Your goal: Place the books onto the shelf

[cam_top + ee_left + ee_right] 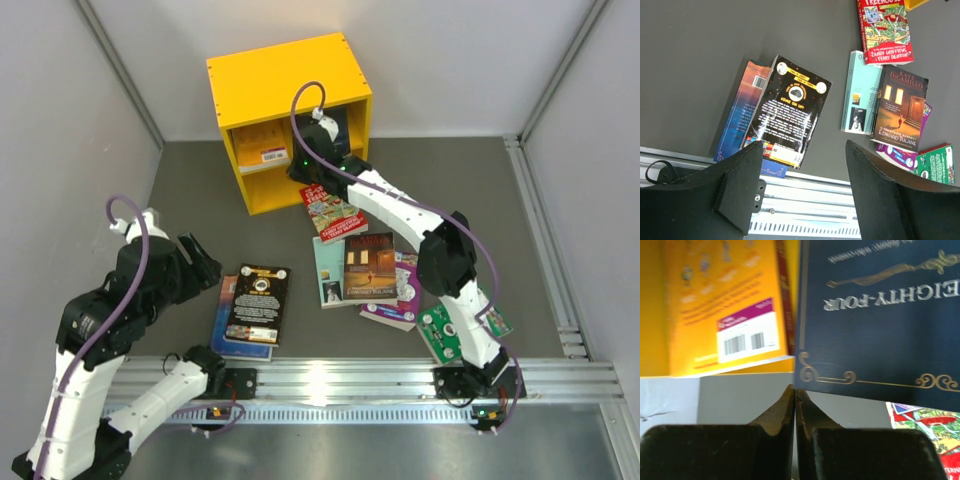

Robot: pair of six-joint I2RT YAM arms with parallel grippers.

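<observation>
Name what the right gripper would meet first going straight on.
Probably the dark blue book in the shelf's upper compartment: the shut right gripper points at its nearest corner, with the yellow book close beside. Whether they already touch is unclear.

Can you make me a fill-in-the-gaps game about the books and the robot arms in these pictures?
1. The black paperback book lies on top of a paperback book whose colour is ____.
2. The left gripper, above that black book, is ____.
3. The right gripper is ____.
4. It is at the ____ compartment of the bright yellow boxy wooden shelf.
Missing words: blue; open; shut; upper.
</observation>
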